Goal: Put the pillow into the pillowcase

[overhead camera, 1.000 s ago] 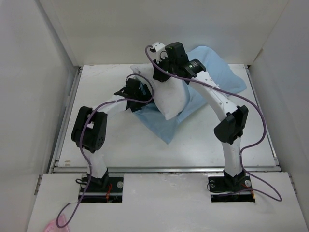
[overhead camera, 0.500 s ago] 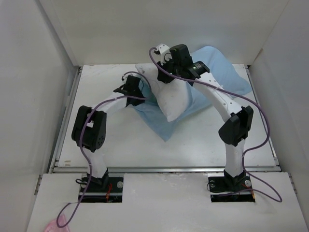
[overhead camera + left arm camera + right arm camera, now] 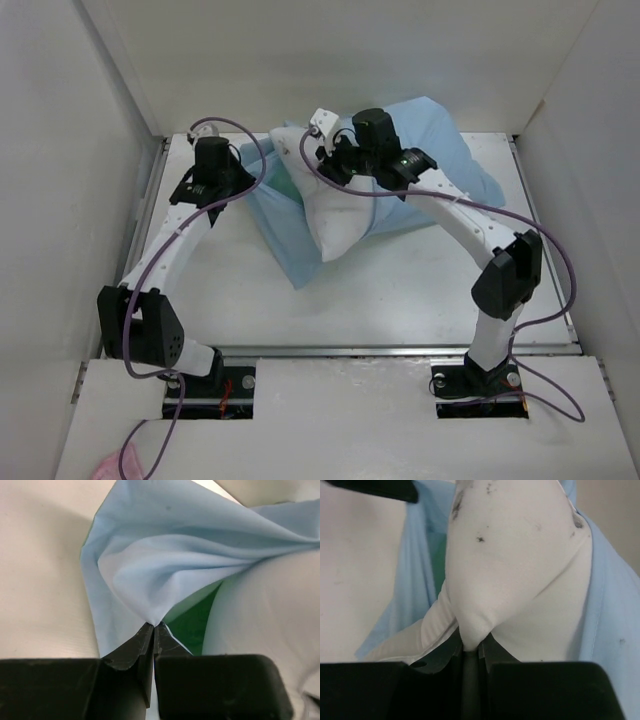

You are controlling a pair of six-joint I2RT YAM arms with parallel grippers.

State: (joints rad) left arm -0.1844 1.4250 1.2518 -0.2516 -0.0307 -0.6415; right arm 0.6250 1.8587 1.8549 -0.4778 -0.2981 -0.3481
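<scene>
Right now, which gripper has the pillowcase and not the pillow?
The left gripper: its shut jaws pinch a fold of the light blue pillowcase. The right gripper is clamped on a bunched corner of the white pillow.

left hand (image 3: pixel 152 629): clamped, reaching forward | right hand (image 3: pixel 470 647): clamped, reaching forward

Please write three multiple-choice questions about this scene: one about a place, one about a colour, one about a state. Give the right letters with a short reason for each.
1. Where on the table is the pillow?
A. near left corner
B. far middle
C. near right corner

2. What colour is the inner face of the pillowcase?
A. green
B. red
C. yellow

3. The left gripper is:
A. wide open
B. shut on the pillow
C. shut on the pillowcase

1 B: the top view shows it at the far middle.
2 A: green shows under the blue fold in the left wrist view.
3 C: its closed tips pinch a light blue fold.
</scene>
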